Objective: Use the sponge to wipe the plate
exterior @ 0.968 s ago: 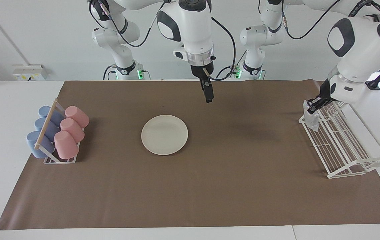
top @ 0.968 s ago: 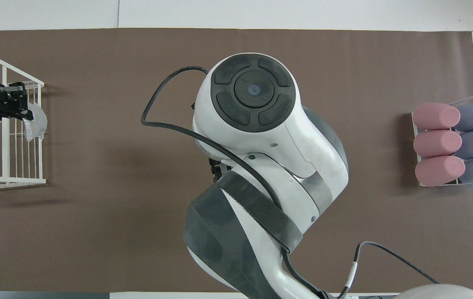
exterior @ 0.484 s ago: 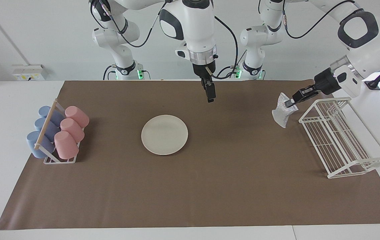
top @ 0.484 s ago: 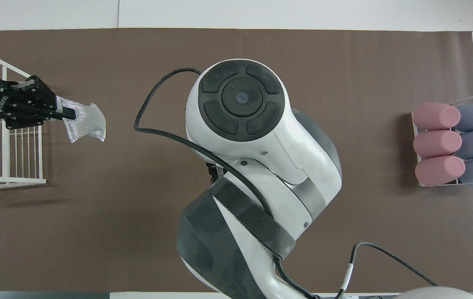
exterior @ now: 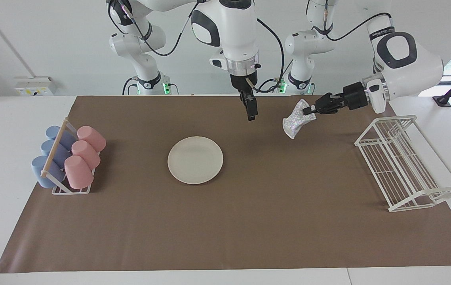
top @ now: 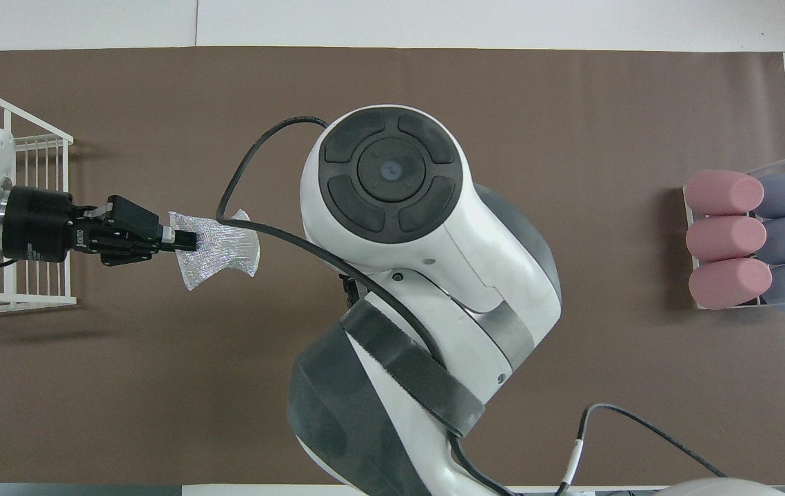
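The plate (exterior: pixel 195 160) lay flat on the brown mat (exterior: pixel 225 237) near the middle of the table, bare on top; in the overhead view the right arm's bulk hid it entirely. The sponge (exterior: pixel 295 118) hung in the air, pinched by one edge so that the rest of it drooped free, well apart from the plate and toward the left arm's end of the table. The left gripper (exterior: pixel 311 110) held it, fingertips clamped tight on that edge, reaching out level over the mat beside the white wire rack (exterior: pixel 403 166); a grip at the edge probably left the sponge's broad face free for wiping. The right gripper (exterior: pixel 250 111) hung pointing straight down over the mat, just to the left arm's side of the plate. Seen edge-on, its fingers looked close together, but it was most likely spread wide and it carried nothing, waiting, perhaps to steady the plate. The rack of pink and blue cups (exterior: pixel 69 158) stood at the right arm's end.
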Controlling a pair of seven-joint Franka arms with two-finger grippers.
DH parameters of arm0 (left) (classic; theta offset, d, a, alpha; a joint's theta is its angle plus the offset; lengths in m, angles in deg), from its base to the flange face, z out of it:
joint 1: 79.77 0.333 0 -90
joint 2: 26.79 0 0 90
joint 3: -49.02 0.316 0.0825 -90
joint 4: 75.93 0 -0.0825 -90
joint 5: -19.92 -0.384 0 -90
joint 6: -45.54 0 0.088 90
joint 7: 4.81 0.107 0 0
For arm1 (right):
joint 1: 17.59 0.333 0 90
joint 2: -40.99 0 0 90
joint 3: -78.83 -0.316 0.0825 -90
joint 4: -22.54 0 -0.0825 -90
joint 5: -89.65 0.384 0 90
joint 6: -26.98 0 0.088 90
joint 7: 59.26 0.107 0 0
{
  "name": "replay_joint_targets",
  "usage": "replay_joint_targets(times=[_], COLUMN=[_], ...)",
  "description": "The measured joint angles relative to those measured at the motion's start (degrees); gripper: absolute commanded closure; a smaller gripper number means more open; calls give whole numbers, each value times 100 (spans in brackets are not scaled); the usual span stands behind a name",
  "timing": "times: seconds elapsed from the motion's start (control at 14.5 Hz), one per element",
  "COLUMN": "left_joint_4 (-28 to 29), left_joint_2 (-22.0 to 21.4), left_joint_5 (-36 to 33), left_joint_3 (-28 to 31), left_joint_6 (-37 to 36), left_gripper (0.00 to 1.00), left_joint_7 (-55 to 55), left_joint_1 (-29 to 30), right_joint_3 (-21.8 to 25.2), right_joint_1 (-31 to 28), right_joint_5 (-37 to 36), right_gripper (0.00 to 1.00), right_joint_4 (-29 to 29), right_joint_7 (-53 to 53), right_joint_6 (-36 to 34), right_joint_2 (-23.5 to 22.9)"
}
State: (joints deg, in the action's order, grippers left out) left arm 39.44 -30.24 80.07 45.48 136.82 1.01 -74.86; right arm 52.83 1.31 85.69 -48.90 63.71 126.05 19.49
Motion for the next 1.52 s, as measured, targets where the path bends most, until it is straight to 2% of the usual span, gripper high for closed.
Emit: replay_joint_targets(times=[0.35, 0.62, 1.04, 1.52], left_joint_4=[586, 894, 937, 938], left_joint_2=[-27, -26, -25, -25], left_joint_5=[654, 1316, 1858, 1962], left_joint_3=[-31, -52, -61, -62], left_joint_6=[-266, -290, -38, 28], left_gripper=[100, 100, 100, 100], left_joint_7=[968, 1345, 1384, 1388], left_joint_1=[-11, -150, -594, -743], right_joint_3=[0, -11, -43, -41], right_joint_1=[16, 39, 129, 347], right_joint_5=[-1, -1, -1, -1], right_gripper=[1, 0, 0, 0], right_joint_4=[-22, -79, -203, -306], right_joint_7=[0, 0, 0, 135], right_joint_6=[240, 258, 258, 258], right_joint_2=[-26, -44, -39, 18])
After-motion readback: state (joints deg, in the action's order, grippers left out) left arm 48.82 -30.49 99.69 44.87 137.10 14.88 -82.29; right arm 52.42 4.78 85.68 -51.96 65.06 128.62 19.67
